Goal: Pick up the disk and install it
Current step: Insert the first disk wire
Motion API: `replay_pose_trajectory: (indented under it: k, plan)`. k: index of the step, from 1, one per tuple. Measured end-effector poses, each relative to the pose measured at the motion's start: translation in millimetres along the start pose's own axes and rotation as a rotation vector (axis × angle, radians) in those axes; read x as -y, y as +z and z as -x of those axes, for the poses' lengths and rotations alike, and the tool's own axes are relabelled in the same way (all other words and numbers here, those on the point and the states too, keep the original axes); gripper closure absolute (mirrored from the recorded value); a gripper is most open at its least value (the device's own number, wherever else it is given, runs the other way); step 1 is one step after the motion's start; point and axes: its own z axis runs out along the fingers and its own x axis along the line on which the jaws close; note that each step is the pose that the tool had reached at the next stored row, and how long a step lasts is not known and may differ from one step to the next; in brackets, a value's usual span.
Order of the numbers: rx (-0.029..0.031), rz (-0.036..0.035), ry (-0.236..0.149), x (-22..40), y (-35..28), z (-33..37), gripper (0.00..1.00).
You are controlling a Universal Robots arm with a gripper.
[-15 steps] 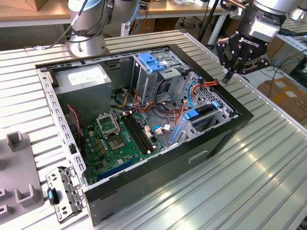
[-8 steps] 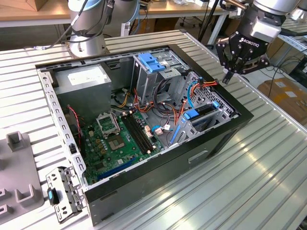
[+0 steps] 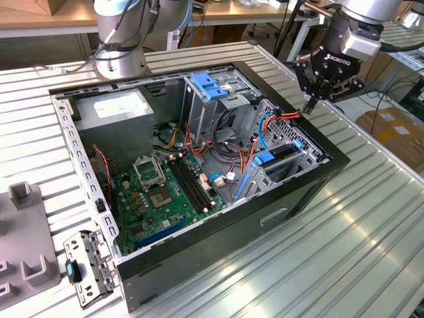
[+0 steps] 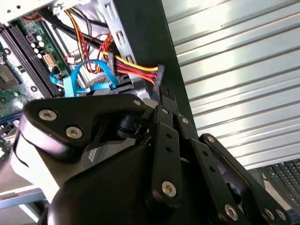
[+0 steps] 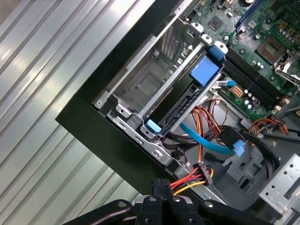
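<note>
The disk stands on edge in the low drive cage at the exterior view's right end of the open computer case. Its dark edge and the blue carrier ends show in the first wrist view. My gripper hangs over the case's rim beside that cage, shut, fingers pressed together. The black connector of a red, yellow and black cable sits right at the fingertips. Whether they pinch it I cannot tell.
Inside the case lie the green motherboard, a grey power supply box and a tall cage topped by a blue bracket. Loose cables cross the middle. A metal bracket and grey fixtures lie on the ribbed table.
</note>
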Motion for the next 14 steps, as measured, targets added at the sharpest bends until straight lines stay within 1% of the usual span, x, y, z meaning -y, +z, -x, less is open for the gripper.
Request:
replay_pose_trajectory:
  k: [2, 3, 4, 6, 8, 9, 10, 14]
  plan:
    - [-0.0004, -0.0005, -0.026, 0.8, 0.4, 1.1, 0.89]
    - [-0.0012, -0.0010, -0.062, 0.9, 0.9, 1.1, 0.89]
    - [-0.0038, -0.0036, -0.091, 0.9, 2.1, 1.1, 0.89]
    - [-0.0075, -0.0077, -0.100, 0.2, 3.6, 1.7, 0.89]
    - [-0.0140, -0.0148, -0.101, -2.1, 5.2, 3.7, 0.89]
    - [-0.0144, -0.0149, -0.101, -2.1, 5.2, 3.6, 0.89]
    - [-0.0149, -0.0156, -0.101, -2.0, 5.5, 3.7, 0.82]
    - [-0.0181, -0.0192, -0.103, -2.0, 7.8, 3.8, 0.82]
